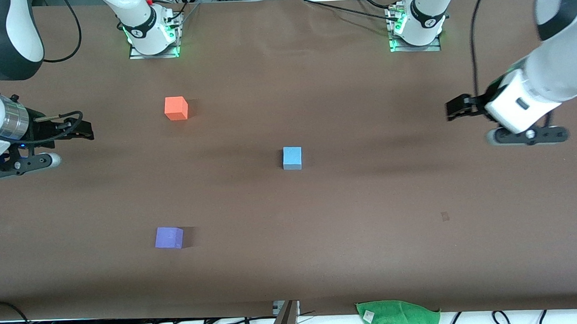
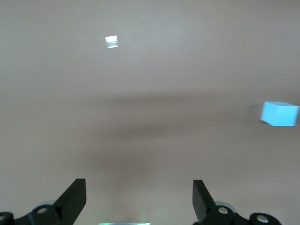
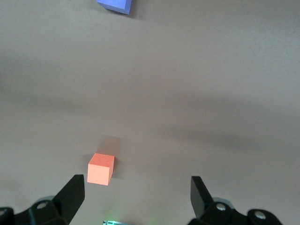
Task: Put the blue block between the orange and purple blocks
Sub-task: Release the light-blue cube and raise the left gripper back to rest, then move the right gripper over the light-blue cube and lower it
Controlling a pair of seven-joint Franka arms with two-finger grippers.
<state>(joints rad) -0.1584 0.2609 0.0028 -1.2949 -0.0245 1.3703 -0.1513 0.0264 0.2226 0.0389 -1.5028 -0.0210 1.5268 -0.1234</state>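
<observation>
Right now the blue block (image 1: pixel 292 158) sits mid-bench, well apart from both empty, spread jaws, roughly level with the gap between the orange block (image 1: pixel 176 108) and purple block (image 1: pixel 169 237). Left gripper (image 1: pixel 456 108) looks slightly nearer than right gripper (image 1: pixel 83 131).

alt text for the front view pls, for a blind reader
Three cubes sit apart on a brown table: the blue block mid-table, orange block nearer the robot bases, purple block nearest the camera. The open left hand and right hand are moving at either end.
</observation>
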